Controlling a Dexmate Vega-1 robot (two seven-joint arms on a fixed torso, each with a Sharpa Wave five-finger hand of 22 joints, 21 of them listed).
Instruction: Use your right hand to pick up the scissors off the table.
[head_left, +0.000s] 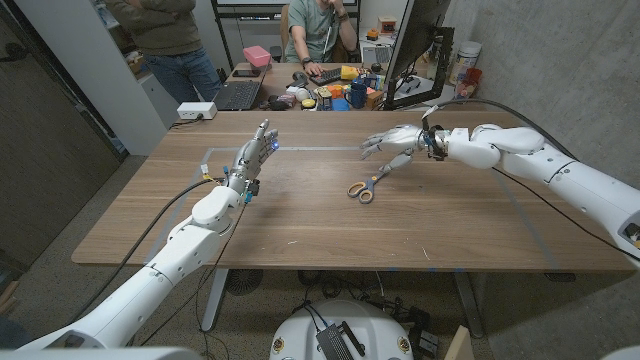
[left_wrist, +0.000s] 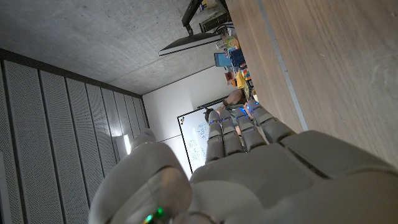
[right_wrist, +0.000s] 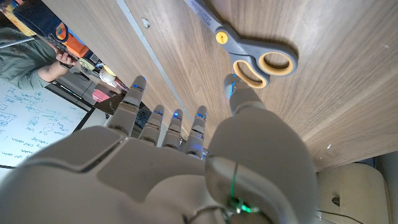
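Scissors (head_left: 364, 187) with grey-and-yellow handles lie flat on the wooden table (head_left: 300, 230), near its middle. Just beside their blade end, the right hand (head_left: 393, 142) hovers with fingers spread, holding nothing. Well apart, the left hand (head_left: 252, 160) stands with fingers extended, also holding nothing.

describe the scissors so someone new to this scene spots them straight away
Start at the wooden table and look right of its middle, just in front of the right hand. The scissors lie flat there, shut, untouched. Grey handles with yellow-lined loops and a yellow pivot; nothing else lies near them.
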